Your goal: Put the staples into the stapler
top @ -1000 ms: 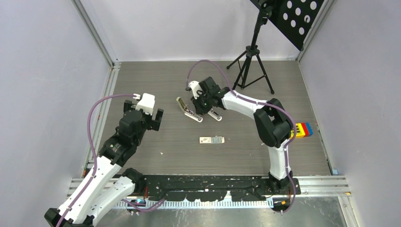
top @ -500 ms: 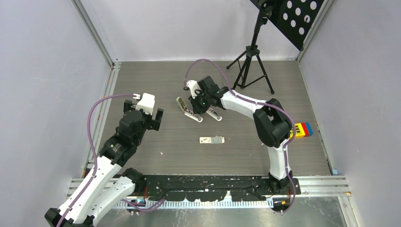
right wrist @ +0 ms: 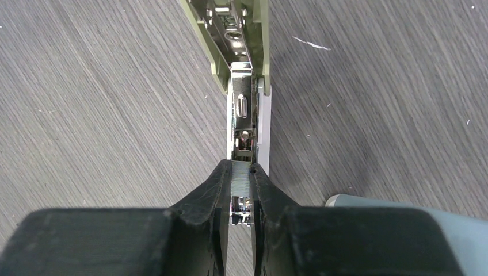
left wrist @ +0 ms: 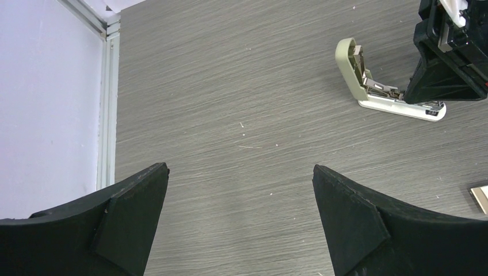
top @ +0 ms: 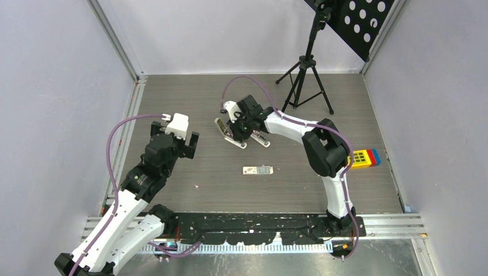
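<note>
Right gripper (right wrist: 241, 168) pinches a silvery staple strip (right wrist: 241, 183) between its fingertips. Directly ahead, the open stapler (right wrist: 244, 109): metal channel in line with the strip, olive-green cover beyond. Grey-blue object (right wrist: 403, 208) just right of the fingers.

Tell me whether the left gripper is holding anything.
No, the left gripper stands wide open above the table, with nothing between its fingers.

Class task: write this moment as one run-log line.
right gripper: shut on staple strip, above open stapler | left gripper: open, hovering above table | staple box: on table
</note>
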Controlling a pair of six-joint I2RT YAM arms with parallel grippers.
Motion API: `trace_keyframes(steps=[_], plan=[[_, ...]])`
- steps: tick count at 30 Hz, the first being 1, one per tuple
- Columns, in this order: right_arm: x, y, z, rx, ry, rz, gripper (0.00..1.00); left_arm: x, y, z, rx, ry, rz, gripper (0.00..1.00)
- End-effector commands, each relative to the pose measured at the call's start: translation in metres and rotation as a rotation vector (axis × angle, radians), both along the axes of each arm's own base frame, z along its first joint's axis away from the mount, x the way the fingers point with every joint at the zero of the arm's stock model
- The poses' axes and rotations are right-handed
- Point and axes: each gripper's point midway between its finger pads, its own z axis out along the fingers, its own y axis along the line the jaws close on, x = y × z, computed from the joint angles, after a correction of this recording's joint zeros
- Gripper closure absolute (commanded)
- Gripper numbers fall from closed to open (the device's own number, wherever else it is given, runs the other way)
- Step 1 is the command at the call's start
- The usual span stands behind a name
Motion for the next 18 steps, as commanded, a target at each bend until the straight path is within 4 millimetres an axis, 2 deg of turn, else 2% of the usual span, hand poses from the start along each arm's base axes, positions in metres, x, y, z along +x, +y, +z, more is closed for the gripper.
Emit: trace_keyframes(steps=[1,14,18], plan=[[0.012,0.010,0.018,0.020,-0.063,0.017,0.83,0.005,-0.002,0.010,-0.017,-0.047,-0.007,0.00],[0.010,0.013,0.041,0.021,-0.115,0.047,0.83,0.004,-0.002,0.011,-0.016,-0.049,-0.012,0.00],[0.012,0.013,0.039,0.009,-0.130,0.067,0.83,0.004,-0.003,0.010,-0.015,-0.048,-0.014,0.00]])
